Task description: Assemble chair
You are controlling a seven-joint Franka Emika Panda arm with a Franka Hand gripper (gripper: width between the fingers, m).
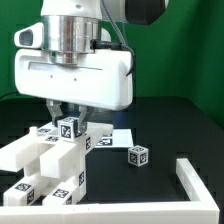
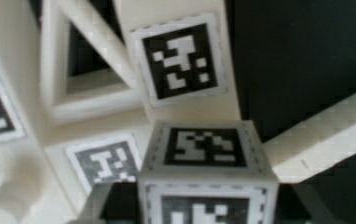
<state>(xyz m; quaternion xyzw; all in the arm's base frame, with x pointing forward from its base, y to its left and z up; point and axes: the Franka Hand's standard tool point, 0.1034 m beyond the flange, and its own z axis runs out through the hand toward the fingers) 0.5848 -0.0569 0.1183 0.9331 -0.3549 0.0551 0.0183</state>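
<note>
chair pieces (image 1: 45, 165) at the exterior view's left, corner rail (image 1: 196, 184) at its right, loose block (image 1: 138, 154) between

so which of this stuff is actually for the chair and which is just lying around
For the chair:
stacked white pieces
cross-braced frame
loose small tagged block

Just lying about:
marker board
low white corner rail

Bright, even light; the wrist view shows the chair (image 2: 178, 58) softly blurred.
</note>
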